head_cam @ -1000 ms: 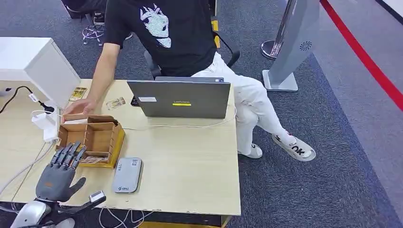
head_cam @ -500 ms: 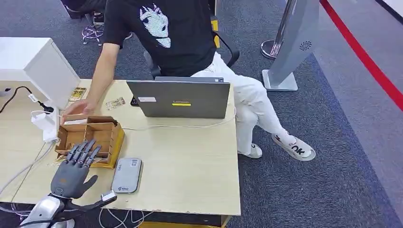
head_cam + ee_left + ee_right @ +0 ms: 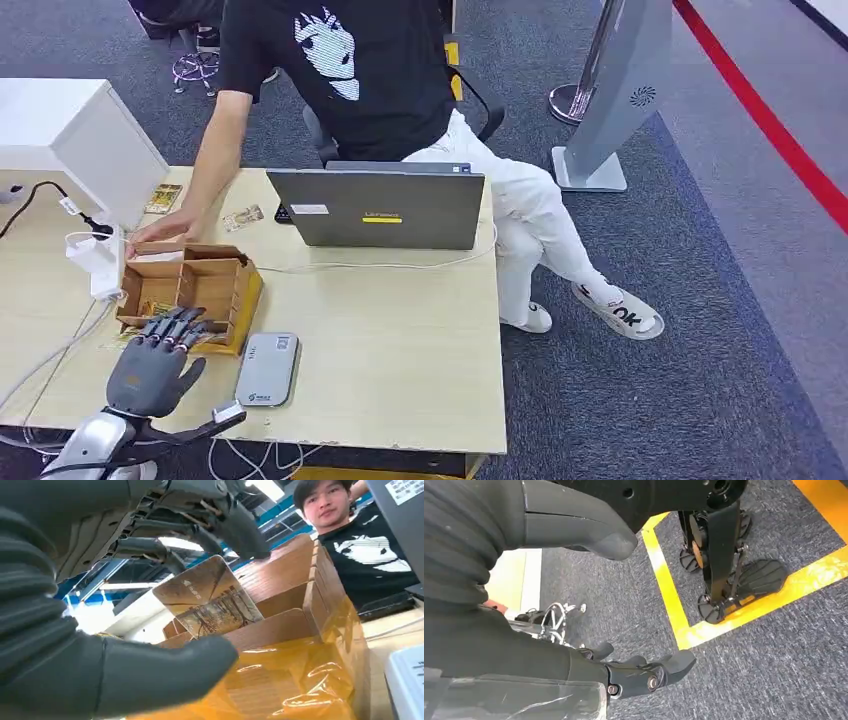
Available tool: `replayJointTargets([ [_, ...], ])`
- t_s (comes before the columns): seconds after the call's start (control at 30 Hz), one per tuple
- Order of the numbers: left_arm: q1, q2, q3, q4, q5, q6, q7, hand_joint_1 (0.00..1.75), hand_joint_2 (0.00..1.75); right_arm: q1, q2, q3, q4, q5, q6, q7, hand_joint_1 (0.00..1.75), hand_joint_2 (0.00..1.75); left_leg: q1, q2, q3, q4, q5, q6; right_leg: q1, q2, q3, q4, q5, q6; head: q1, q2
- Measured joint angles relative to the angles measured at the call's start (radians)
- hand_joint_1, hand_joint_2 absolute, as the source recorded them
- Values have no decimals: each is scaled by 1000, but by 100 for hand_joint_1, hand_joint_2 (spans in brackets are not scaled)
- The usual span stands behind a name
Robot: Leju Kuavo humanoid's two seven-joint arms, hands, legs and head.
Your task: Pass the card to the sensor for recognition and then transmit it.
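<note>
Left robot hand (image 3: pixel 155 370) fingers now curled down into wooden box (image 3: pixel 215 285), not yet clamped on card (image 3: pixel 207 597), thumb apart

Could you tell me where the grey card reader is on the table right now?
In the head view, the grey card reader lies flat near the table's front edge, just right of the wooden box and the left hand.

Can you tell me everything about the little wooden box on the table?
The wooden box is a light brown, open-topped organiser split by thin walls into compartments, with shiny yellow film on its near side. It sits flat on the table's left part, beside the grey reader. A picture card stands tilted inside it. The left hand reaches into it, and a person's hand rests at its far edge.
</note>
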State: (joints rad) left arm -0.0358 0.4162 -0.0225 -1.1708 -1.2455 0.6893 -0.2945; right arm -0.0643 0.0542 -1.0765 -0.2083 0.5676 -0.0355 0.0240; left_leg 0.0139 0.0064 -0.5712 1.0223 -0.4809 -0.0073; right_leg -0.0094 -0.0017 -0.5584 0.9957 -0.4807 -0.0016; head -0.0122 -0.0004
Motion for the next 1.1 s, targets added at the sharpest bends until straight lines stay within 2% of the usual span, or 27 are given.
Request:
replayJointTargets([
  [0.9,10,-10,4,-105,-24,2,-2,175,175,0,0,-17,0,18,0,0,0,175,0,0,0,0,0,0,0,0,0,0,0,0,0,0],
  [1.1,-75,7,4,-133,-11,-5,36,175,175,-3,0,-17,0,32,3,3,0,175,0,-1,0,0,1,-1,0,-1,0,0,1,0,0,0],
])
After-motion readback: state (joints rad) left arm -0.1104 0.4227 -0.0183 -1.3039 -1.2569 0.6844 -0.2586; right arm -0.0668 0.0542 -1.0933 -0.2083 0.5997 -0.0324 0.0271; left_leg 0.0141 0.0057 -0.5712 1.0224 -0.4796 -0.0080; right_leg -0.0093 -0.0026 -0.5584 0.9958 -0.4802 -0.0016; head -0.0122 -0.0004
